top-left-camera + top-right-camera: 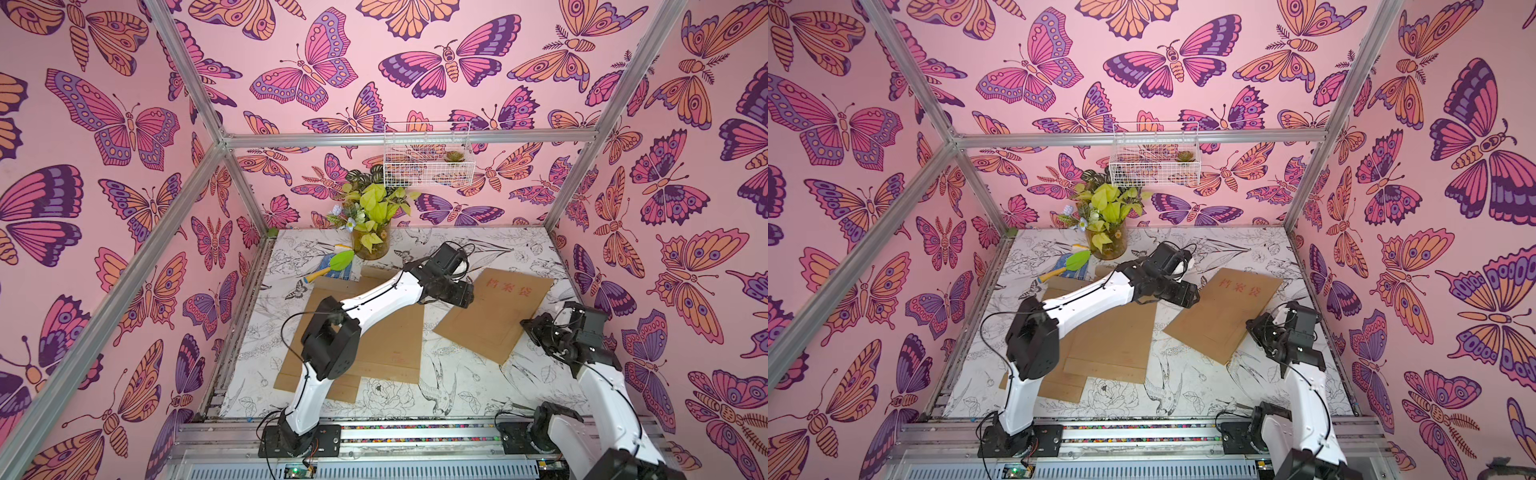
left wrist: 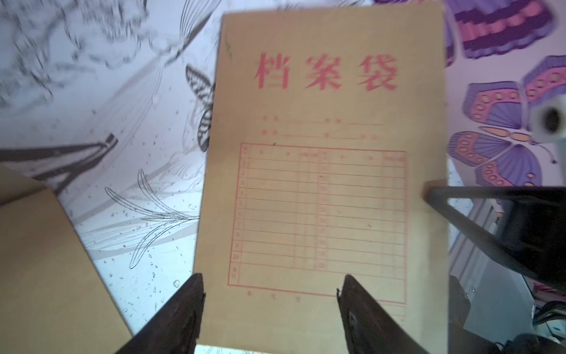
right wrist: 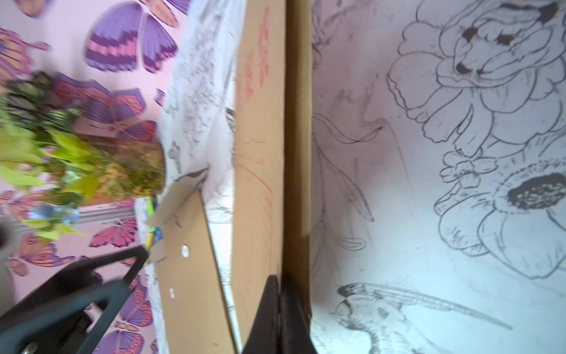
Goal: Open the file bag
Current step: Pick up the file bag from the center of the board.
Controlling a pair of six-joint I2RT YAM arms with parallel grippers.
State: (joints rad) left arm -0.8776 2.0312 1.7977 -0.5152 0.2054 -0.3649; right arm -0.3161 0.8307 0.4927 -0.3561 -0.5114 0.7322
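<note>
My R gripper [image 3: 278, 280] is pinched tight on the edge of the kraft file bag [image 1: 494, 309], which lies by the desk's [image 1: 457, 374] right edge, red title up. L gripper [image 2: 269, 285] hangs over it, jaws apart. Desk cover: white w/ black line-drawn flowers & birds. More kraft bags [image 1: 386, 332] lie toward the left edge. Pink butterfly walls [image 1: 104, 124]; vase of leaves [image 1: 371, 245] at far edge; wire basket [image 1: 428, 156] on back wall.

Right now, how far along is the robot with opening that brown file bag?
Early. Done: the right gripper is shut on the edge of the file bag. In hand: the left gripper hangs open over its printed face. Left: nothing shows lifted open yet.
</note>
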